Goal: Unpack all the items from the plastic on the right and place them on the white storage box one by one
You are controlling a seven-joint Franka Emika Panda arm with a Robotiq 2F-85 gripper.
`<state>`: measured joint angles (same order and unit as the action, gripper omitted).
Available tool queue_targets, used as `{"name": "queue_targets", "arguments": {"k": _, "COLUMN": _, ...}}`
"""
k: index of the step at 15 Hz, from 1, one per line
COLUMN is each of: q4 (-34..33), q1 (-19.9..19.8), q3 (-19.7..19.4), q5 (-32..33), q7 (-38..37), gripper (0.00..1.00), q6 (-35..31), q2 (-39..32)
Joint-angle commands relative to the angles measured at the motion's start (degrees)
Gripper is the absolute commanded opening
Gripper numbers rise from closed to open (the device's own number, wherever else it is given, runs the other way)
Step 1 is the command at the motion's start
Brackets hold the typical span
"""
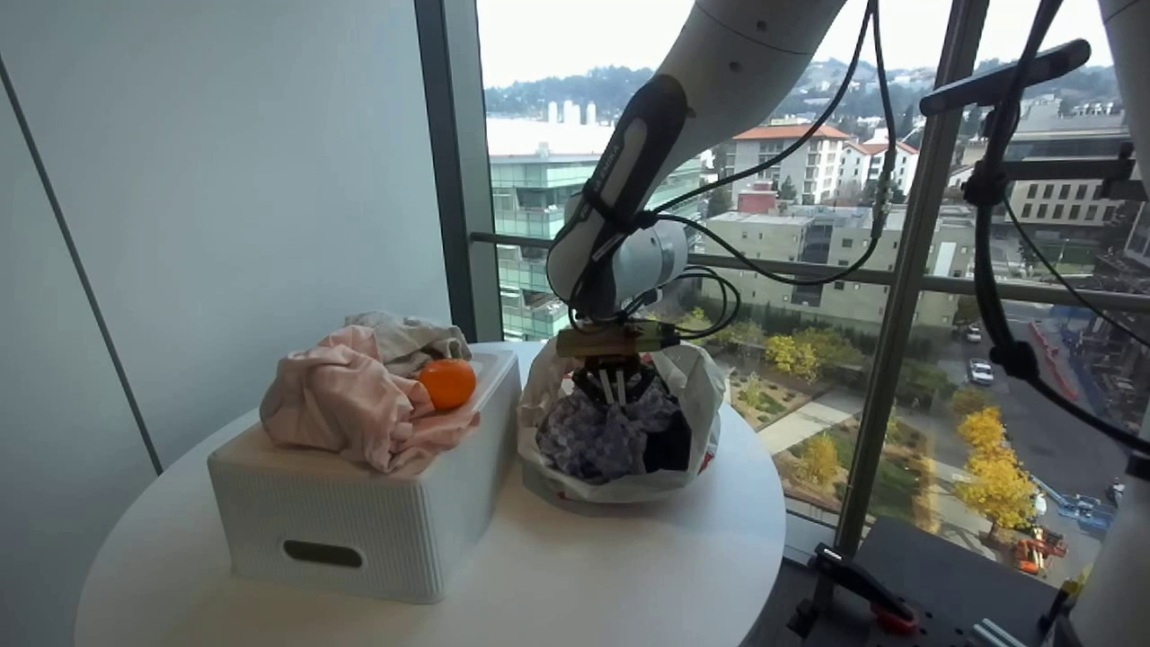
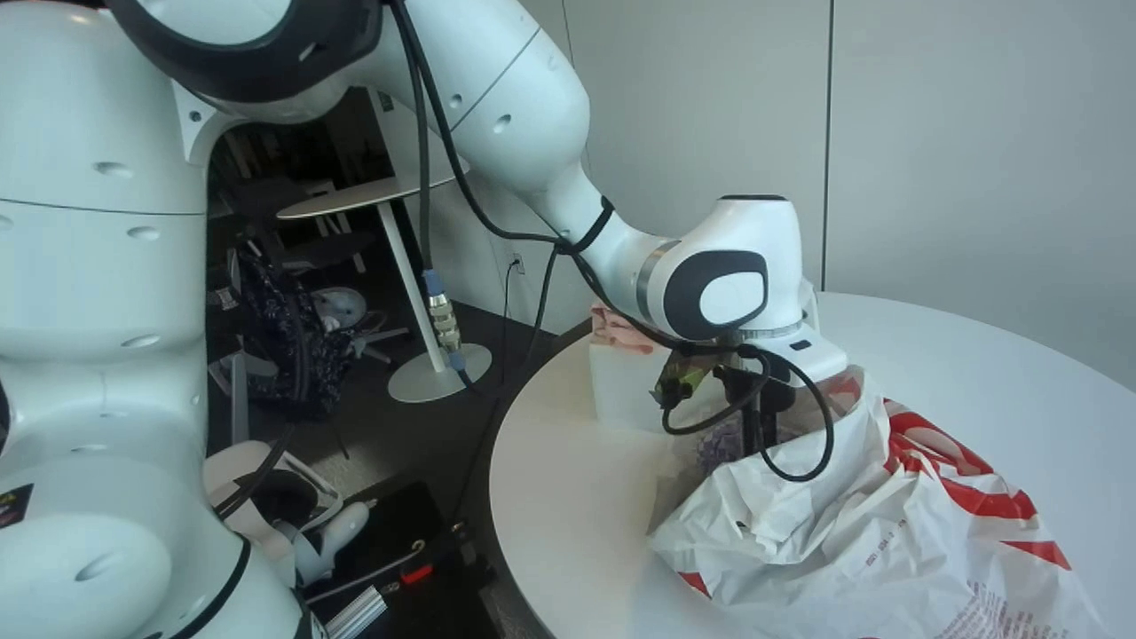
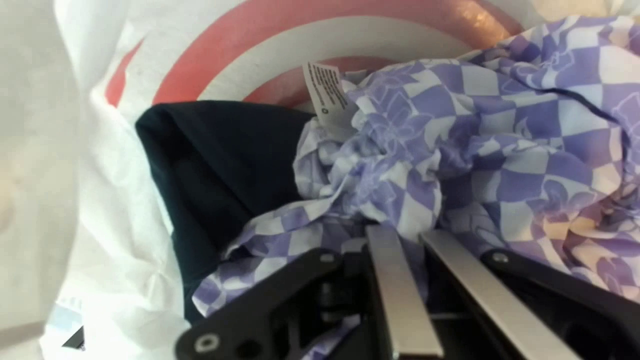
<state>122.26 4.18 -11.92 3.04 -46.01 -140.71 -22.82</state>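
The white plastic bag [image 1: 620, 492] with red rings stands open on the table. It also shows in an exterior view [image 2: 816, 532]. Inside lie a purple-and-white checkered cloth [image 3: 525, 165] and a dark navy cloth [image 3: 225, 150]. My gripper [image 3: 407, 232] is inside the bag opening, pointing down, its fingers close together with a bunched fold of the checkered cloth between them. The fingertips are partly hidden by the fabric. The white storage box [image 1: 323, 521] stands beside the bag. On its lid lie a pink cloth [image 1: 346, 395], a beige cloth [image 1: 404, 340] and an orange fruit [image 1: 446, 384].
The round white table [image 1: 593, 575] carries the box and bag. The bag's loose part spreads over the table in an exterior view [image 2: 958, 550]. Its raised sides surround my gripper. Window glass and a metal post [image 1: 898, 296] stand behind the table. Cables hang along the arm.
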Motion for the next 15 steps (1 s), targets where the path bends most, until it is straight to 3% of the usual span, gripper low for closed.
{"name": "queue_targets", "arguments": {"k": 1, "q4": 1.25, "q1": 1.31, "q3": 0.99, "q5": 0.71, "q7": -3.10, "gripper": 0.08, "q6": 13.36, "q2": 11.01}}
{"name": "queue_targets", "arguments": {"k": 6, "q4": -0.86, "q1": 1.62, "q3": 6.53, "q5": 4.83, "q7": -7.71, "gripper": 0.08, "q6": 28.82, "q2": 22.84}}
{"name": "queue_targets", "arguments": {"k": 11, "q4": -3.31, "q1": 2.37, "q3": 15.80, "q5": 13.42, "q7": -8.97, "gripper": 0.09, "q6": 33.06, "q2": 32.99}}
{"name": "queue_targets", "arguments": {"k": 15, "q4": -10.22, "q1": 4.13, "q3": 24.48, "q5": 19.87, "q7": -9.29, "gripper": 0.09, "q6": 37.45, "q2": 34.99}}
